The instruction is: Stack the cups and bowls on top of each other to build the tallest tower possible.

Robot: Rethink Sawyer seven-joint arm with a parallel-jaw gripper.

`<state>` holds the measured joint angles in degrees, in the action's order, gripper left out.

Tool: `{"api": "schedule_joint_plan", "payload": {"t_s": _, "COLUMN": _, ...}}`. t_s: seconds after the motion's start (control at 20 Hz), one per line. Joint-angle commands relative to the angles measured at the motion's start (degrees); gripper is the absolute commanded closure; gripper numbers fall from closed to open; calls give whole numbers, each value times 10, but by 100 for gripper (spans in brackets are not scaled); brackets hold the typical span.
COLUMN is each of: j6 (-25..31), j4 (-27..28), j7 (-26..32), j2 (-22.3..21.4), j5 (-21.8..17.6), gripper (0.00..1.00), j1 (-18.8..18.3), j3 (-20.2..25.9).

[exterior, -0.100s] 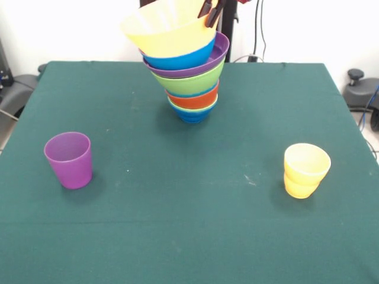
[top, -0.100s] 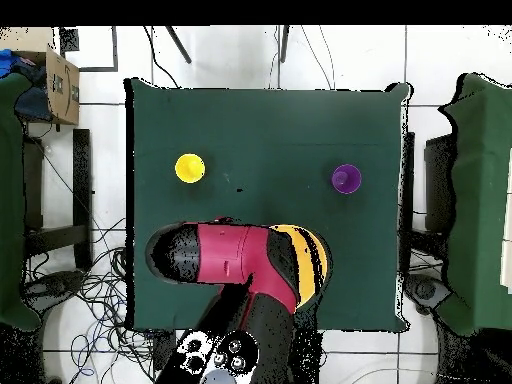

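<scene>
So there's one tower (exterior, -0.100s: 186, 71) of nested bowls sitting right under the gripper (exterior, -0.100s: 211, 13), toward the back of the green table (exterior, -0.100s: 177, 225). I count seven bowls showing in it from the front: a small dark blue bowl (exterior, -0.100s: 192, 115) at the bottom, then a red-orange bowl (exterior, -0.100s: 195, 99), a thin strip of a blue bowl, a green bowl (exterior, -0.100s: 192, 81), a wide purple bowl (exterior, -0.100s: 216, 56), a blue bowl (exterior, -0.100s: 180, 59), and a big yellowish-orange bowl (exterior, -0.100s: 169, 29) on top, tipped over to one side. There's a thin light rim just above the dark blue one, could be another bowl, can't really tell. The whole pile leans.

The gripper comes in from the top edge and its dark tips sit at the rim of that top bowl, looks like touching it, with the fingers pinched on the rim.

Two cups, both standing upright with the open end up and well away from the gripper: one purple cup (exterior, -0.100s: 69, 160) off to one side and nearer the front edge, one yellow cup (exterior, -0.100s: 305, 170) off to the other side. In the overhead view the red and black arm (top, -0.100s: 235, 262) covers most of the pile, and only a striped bit of the top bowl pokes out.
</scene>
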<state>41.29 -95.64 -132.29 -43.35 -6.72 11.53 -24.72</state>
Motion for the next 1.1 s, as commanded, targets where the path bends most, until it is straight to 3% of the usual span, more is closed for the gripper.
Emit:
{"api": "schedule_joint_plan", "payload": {"t_s": 0.05, "j6": 17, "j4": -13, "j7": -22, "j2": 41, "j5": -36, "gripper": 100, "j1": 12, "j3": 39}}
{"api": "schedule_joint_plan", "payload": {"t_s": 1.1, "j6": 29, "j4": 6, "j7": -38, "j2": 55, "j5": -26, "gripper": 100, "j1": 26, "j3": 31}}
